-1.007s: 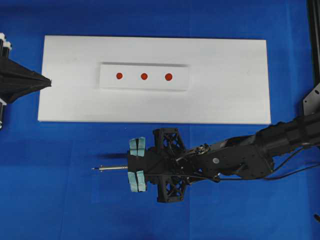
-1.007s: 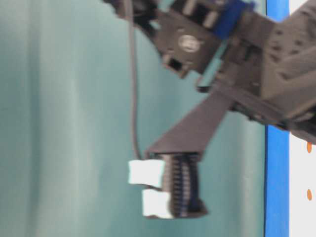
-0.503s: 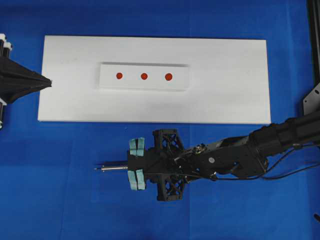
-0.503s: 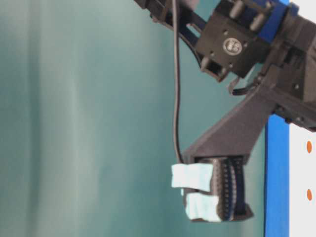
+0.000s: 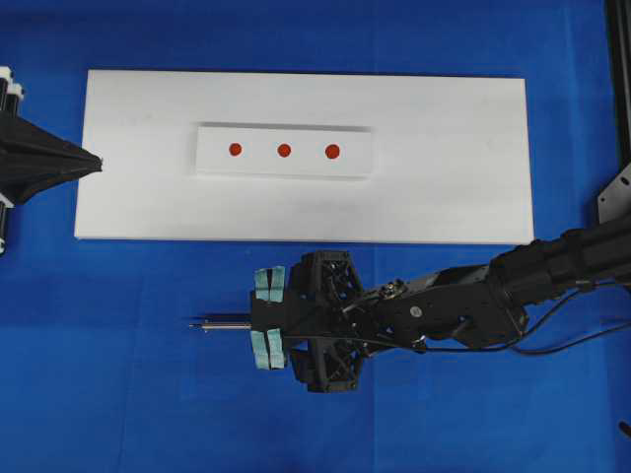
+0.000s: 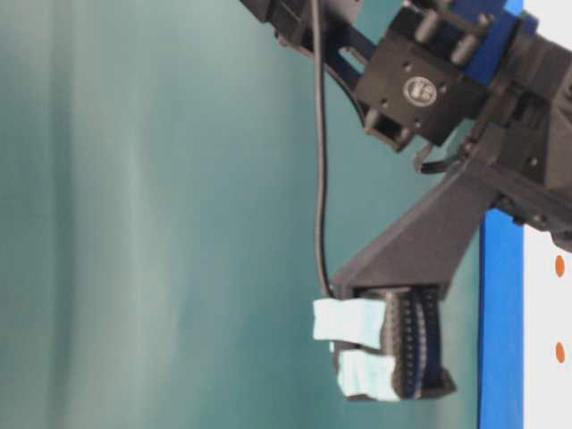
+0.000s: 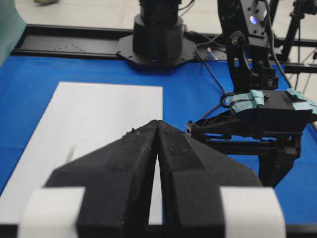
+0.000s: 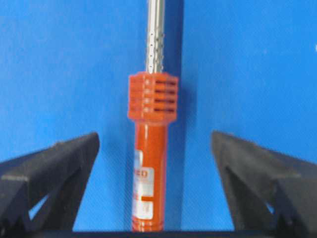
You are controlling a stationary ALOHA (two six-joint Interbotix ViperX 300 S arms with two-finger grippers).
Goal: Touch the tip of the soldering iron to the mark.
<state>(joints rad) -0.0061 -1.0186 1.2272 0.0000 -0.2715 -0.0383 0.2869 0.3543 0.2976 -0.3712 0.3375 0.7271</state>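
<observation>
right arm (image 5: 463, 310) stretched low over the blue tabletop (image 5: 118, 394), right gripper (image 8: 154, 163) jaws spread wide. soldering iron (image 8: 151, 158) lies between them touching neither, shaft pointing out ahead. left gripper (image 7: 157, 148) jaws pressed together, tips at the white board (image 5: 444, 197) edge.

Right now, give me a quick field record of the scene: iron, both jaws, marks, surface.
soldering iron: lies on the blue mat, orange handle between the right fingers, touching neither; metal shaft points left in the overhead view
right gripper: jaws wide open, straddling the handle
left gripper: jaws shut, tip at the white board's left edge
white board: beyond the iron, carries a raised white strip
marks: three red dots in a row on the strip
contact iron-mark: none
</observation>
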